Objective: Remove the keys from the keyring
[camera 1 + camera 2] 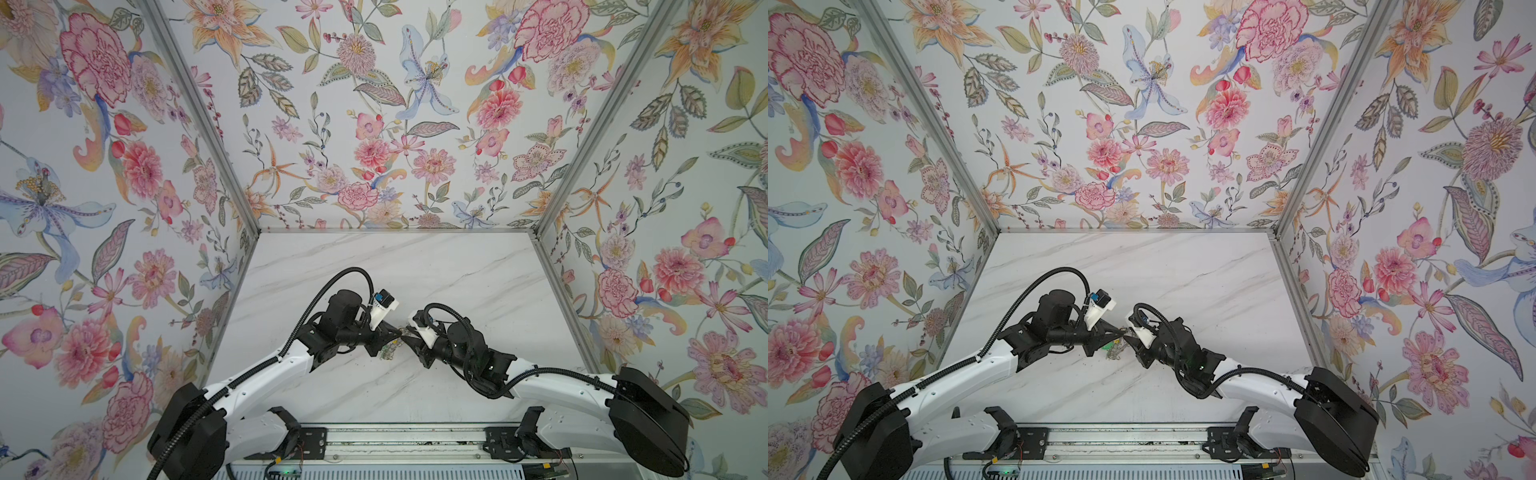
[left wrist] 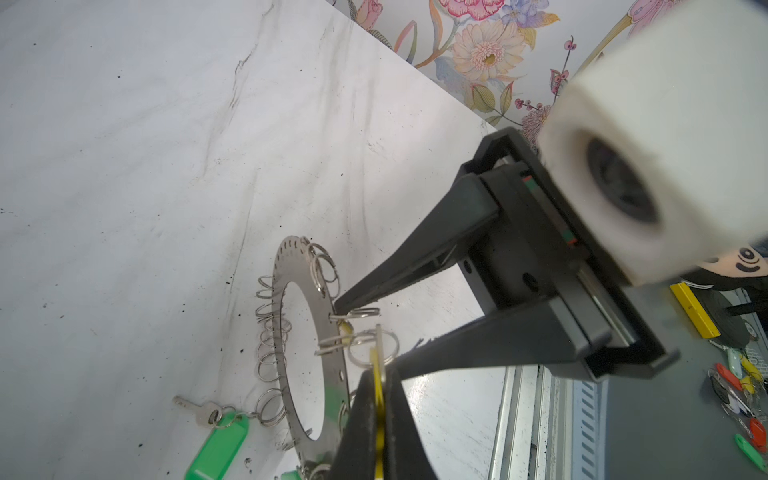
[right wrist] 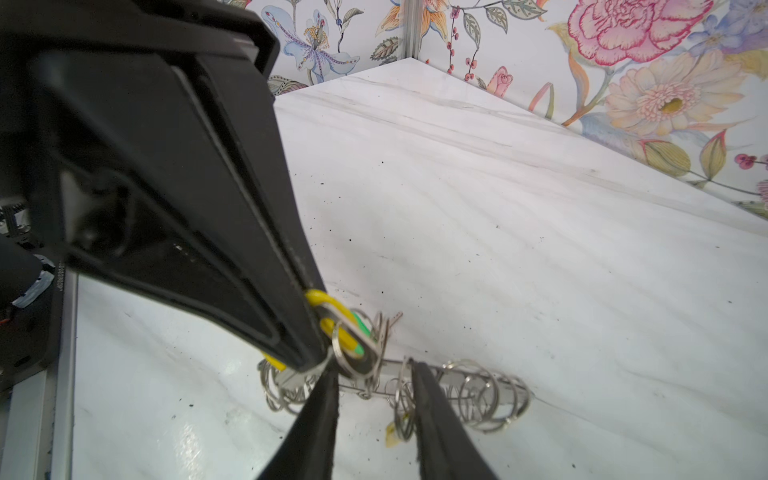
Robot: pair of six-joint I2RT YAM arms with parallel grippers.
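Evidently our left gripper (image 3: 320,357), jaws pinching the yellow-tagged key (image 3: 332,316), steadies it; right gripper (image 3: 374,386), jaws spread, straddles the keyring (image 2: 309,332).

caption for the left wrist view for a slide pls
Left gripper shut on a yellow-tagged key while the right gripper straddles the keyring rim.

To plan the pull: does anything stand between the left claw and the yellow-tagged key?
Nothing visible: the left claw is shut on the yellow tag. Its wire loop is threaded through the keyring rim, where the right claw straddles it.
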